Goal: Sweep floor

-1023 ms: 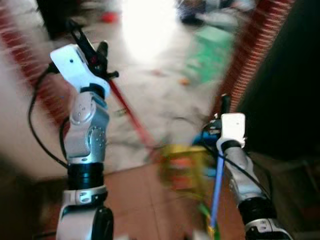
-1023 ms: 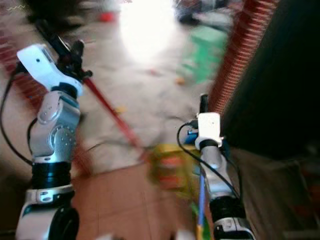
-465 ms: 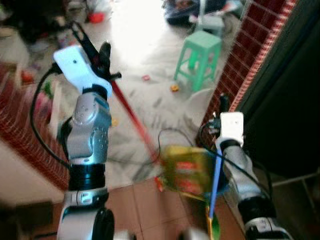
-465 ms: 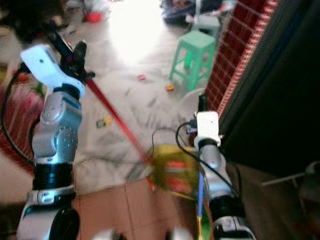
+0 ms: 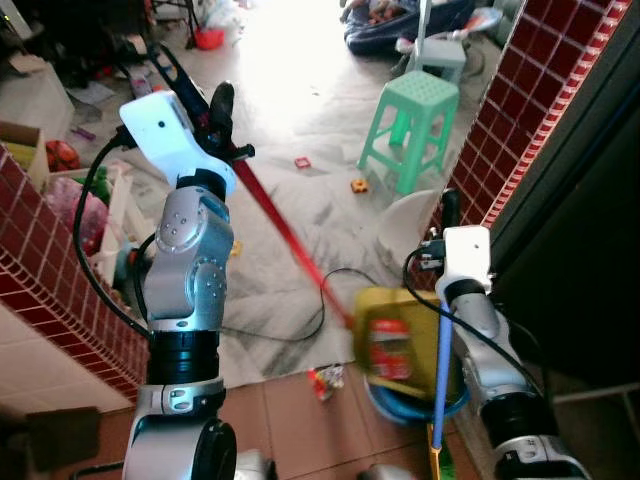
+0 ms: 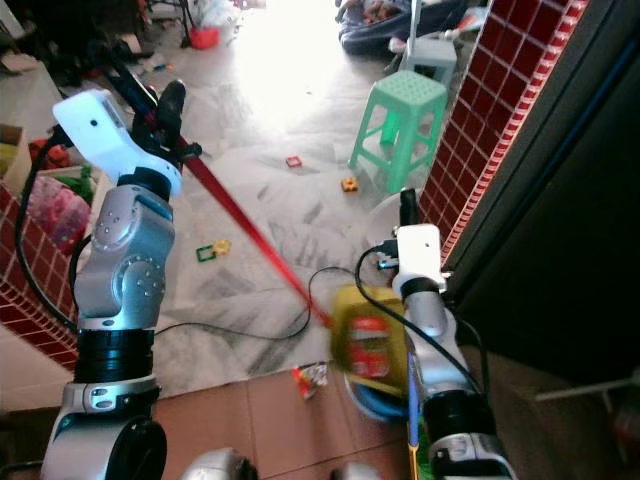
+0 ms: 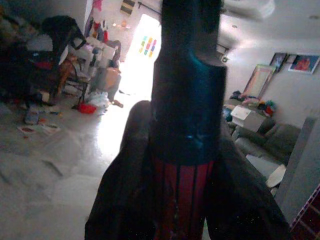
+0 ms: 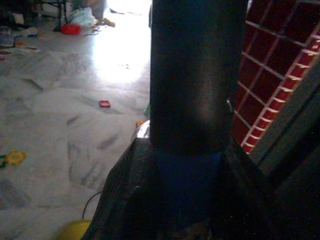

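no writing can be read anywhere: the red label on the blurred yellow dustpan shows no legible letters, and the framed pictures on the far wall (image 7: 294,63) are too small to tell.

A long red-handled dustpan, yellow-scooped (image 5: 285,232), is seen slanting from upper left to centre; a blue-handled broom stands lower right.

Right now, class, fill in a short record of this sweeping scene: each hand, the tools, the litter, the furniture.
left hand: raised, shut on the red dustpan handle
right hand: shut on the blue broom handle
dustpan: yellow, low beside the right arm
litter: wrapper by the dustpan; small toys farther off
furniture: green stool near the brick wall
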Available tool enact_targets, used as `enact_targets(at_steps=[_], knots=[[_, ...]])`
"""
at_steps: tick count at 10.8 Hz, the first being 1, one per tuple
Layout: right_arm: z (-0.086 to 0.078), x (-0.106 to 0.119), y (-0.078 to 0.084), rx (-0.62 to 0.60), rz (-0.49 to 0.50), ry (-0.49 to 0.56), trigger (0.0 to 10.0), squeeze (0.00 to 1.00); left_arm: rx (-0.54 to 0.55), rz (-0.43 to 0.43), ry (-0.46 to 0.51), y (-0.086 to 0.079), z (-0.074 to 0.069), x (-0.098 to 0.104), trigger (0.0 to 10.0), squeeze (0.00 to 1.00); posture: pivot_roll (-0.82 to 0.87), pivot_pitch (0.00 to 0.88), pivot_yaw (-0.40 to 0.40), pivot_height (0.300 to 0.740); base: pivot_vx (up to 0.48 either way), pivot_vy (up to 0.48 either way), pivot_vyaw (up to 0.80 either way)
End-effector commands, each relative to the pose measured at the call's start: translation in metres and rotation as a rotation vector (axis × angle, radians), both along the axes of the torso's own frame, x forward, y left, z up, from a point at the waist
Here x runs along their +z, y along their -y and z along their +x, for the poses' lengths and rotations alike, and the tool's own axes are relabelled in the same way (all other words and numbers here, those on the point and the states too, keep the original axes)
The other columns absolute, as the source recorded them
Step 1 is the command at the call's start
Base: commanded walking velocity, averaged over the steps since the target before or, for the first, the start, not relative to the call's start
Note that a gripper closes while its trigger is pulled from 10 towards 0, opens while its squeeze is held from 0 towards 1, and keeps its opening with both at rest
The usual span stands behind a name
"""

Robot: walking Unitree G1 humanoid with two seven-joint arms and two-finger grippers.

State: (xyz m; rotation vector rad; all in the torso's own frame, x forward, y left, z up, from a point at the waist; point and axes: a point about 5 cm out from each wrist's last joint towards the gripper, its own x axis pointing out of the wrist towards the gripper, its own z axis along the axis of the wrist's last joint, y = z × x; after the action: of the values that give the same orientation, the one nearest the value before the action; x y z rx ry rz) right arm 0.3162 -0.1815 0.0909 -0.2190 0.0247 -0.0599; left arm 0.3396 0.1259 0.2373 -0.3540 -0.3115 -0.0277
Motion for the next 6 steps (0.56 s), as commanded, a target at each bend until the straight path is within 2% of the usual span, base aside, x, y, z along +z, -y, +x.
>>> enact_targets(at_steps=[1, 3, 6], knots=[[0.003, 0.008, 0.001, 0.001, -0.002, 0.039, 10.0, 0.0, 0.006, -0.008, 0.078, -0.001, -0.003, 0.014, 10.0, 0.0, -0.02, 0.0, 0.004, 0.74, 0.0, 0.0, 0.0], [0.003, 0.009, 0.0, 0.003, -0.003, 0.04, 10.0, 0.0, 0.039, 0.023, 0.081, 0.0, -0.004, 0.014, 10.0, 0.0, -0.02, 0.0, 0.004, 0.74, 0.0, 0.0, 0.0], [0.003, 0.01, -0.003, 0.015, 0.002, 0.047, 10.0, 0.0, 0.069, 0.087, 0.103, 0.012, -0.002, 0.013, 10.0, 0.0, -0.02, 0.0, 0.001, 0.74, 0.0, 0.0, 0.0]])
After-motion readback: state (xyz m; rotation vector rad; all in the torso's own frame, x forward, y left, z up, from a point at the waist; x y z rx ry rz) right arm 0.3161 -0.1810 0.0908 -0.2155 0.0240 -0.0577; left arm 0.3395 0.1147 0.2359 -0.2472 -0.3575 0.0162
